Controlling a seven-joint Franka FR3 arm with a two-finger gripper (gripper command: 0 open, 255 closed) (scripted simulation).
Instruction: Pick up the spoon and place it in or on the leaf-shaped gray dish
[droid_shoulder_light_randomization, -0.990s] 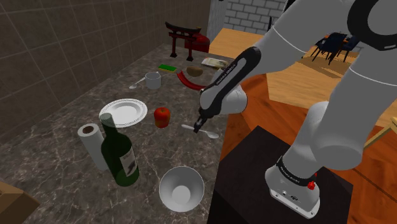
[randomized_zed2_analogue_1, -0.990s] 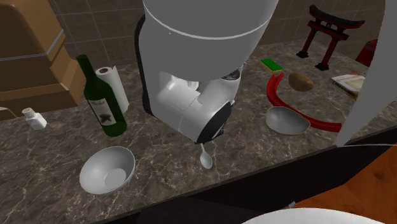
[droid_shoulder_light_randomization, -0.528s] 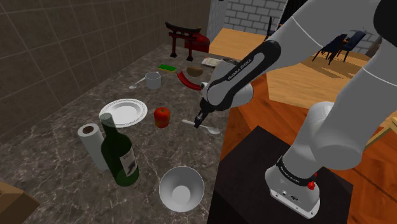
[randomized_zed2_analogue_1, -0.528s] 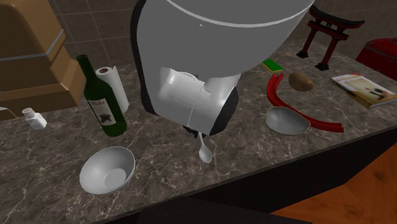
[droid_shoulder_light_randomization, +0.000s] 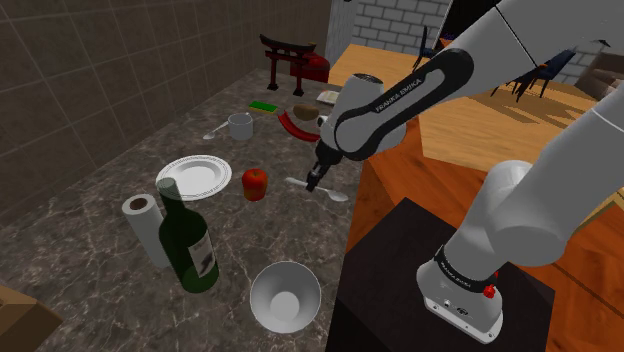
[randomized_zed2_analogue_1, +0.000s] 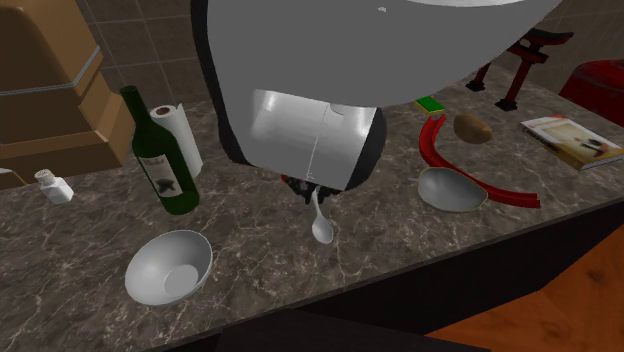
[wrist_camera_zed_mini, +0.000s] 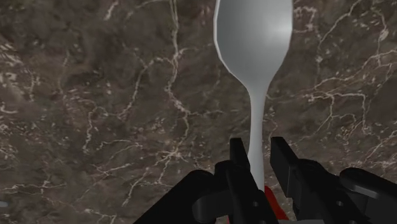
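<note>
My gripper (droid_shoulder_light_randomization: 314, 181) is shut on the handle of a pale grey spoon (droid_shoulder_light_randomization: 331, 193), which hangs just above the dark marble counter near its front edge. In the wrist view the black fingers (wrist_camera_zed_mini: 238, 167) clasp the thin handle and the spoon (wrist_camera_zed_mini: 253, 38) bowl points away from them. In the second exterior view the spoon (randomized_zed2_analogue_1: 321, 227) dangles below the arm's big white link. The leaf-shaped grey dish (randomized_zed2_analogue_1: 452, 189) lies on the counter to that view's right, beside a curved red piece (randomized_zed2_analogue_1: 436, 150).
A green bottle (droid_shoulder_light_randomization: 187, 240), a paper towel roll (droid_shoulder_light_randomization: 145, 222) and a grey bowl (droid_shoulder_light_randomization: 285, 295) stand near the stand. A white plate (droid_shoulder_light_randomization: 196, 176), a red apple (droid_shoulder_light_randomization: 255, 183) and a mug (droid_shoulder_light_randomization: 240, 125) lie farther along. A red torii model (droid_shoulder_light_randomization: 287, 60) stands at the far end.
The arm has lifted slightly over roughly the same spot on the counter. The spoon, held throughout, has risen a little off the marble.
</note>
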